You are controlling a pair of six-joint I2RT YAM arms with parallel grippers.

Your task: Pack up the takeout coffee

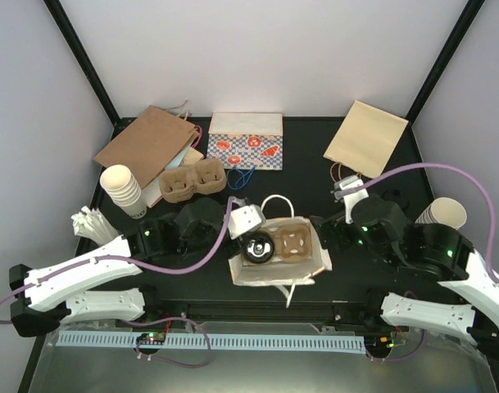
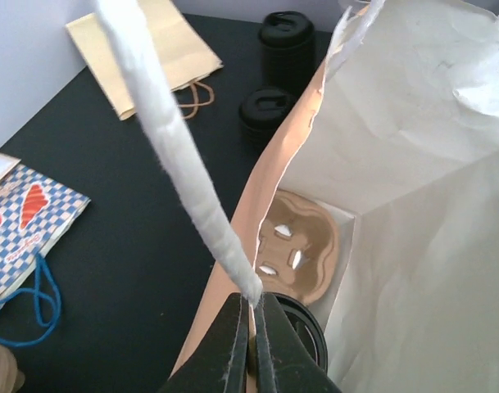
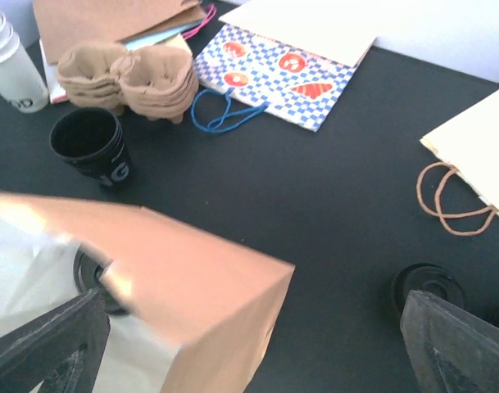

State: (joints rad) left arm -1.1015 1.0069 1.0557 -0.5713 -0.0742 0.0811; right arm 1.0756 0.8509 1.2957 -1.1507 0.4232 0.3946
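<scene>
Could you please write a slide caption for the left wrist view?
Left tool pinches the white handle of the paper bag, showing a cardboard tray and a black cup inside.

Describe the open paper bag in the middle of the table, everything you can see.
The paper bag stands upright and open on the black table, white inside, tan outside, with white twisted handles. The left gripper pinches one handle. Inside sits a cardboard tray: one black cup, one hollow empty.

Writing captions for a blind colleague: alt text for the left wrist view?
The left gripper pinches the handle of the white bag; inside the open bag, a cardboard tray holds a black cup in one hollow, the other empty. Two more black cups and a tan bag are on the table beyond.
</scene>
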